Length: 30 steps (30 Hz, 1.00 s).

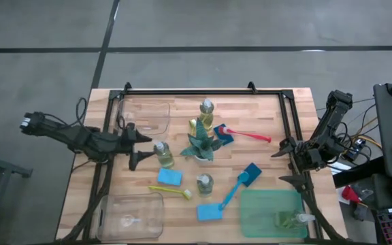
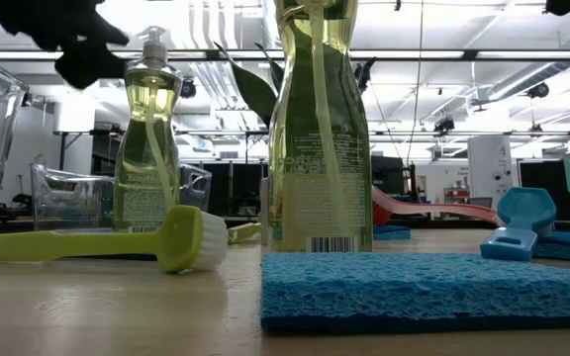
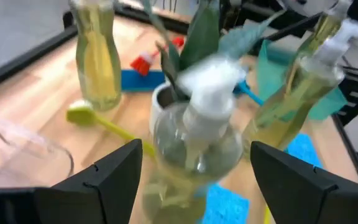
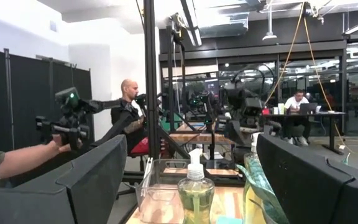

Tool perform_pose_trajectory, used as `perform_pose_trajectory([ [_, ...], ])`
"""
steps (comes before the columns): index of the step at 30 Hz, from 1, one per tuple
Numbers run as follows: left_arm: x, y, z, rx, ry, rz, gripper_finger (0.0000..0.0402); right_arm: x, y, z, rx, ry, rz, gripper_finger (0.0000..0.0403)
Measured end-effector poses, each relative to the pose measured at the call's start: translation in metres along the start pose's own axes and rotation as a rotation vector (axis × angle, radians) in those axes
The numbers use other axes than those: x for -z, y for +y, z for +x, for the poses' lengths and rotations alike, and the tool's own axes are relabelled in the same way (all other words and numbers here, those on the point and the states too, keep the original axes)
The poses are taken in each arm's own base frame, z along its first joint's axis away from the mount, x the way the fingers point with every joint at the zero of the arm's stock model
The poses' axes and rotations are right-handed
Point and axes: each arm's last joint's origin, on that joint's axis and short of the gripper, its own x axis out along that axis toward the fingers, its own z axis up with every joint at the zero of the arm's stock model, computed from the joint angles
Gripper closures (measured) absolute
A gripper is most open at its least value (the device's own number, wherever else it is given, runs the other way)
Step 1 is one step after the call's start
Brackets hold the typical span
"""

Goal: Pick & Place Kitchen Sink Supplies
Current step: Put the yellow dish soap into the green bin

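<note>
Pump bottle (image 3: 194,152) between left end effector (image 3: 194,168) fingers

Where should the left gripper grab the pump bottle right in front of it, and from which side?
Probably the body of the pump bottle, below the pump head, coming in level from the left gripper side. The bottle stands upright and, in the wrist view, sits between the open fingers; the plant crowds the far side.

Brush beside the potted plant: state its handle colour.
Red-pink handle, clearest in the high view.
</note>
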Motion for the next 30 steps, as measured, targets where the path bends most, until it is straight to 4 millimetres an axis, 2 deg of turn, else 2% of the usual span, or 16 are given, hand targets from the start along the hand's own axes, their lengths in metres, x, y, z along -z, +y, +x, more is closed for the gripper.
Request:
perform_pose_trajectory([
  [4,0.018,0.004,0.008,-0.010,0.031,-0.030,0.0110,0.000,0.000,0.000,0.000,0.000,0.006,0.0051],
  [14,0.054,0.010,0.028,0.032,-0.063,-0.082,0.0110,0.000,0.000,0.000,0.000,0.000,0.004,0.0051],
  [21,0.068,0.014,0.034,0.103,-0.240,-0.085,0.0110,0.000,0.000,0.000,0.000,0.000,0.000,0.0051],
  [25,0.078,0.017,0.037,0.097,-0.252,-0.067,0.0110,0.000,0.000,0.000,0.000,-0.001,0.000,0.0051],
  [30,0.078,0.015,0.041,0.094,-0.259,-0.042,0.0110,0.000,0.000,0.000,0.001,-0.001,-0.006,0.0051],
])
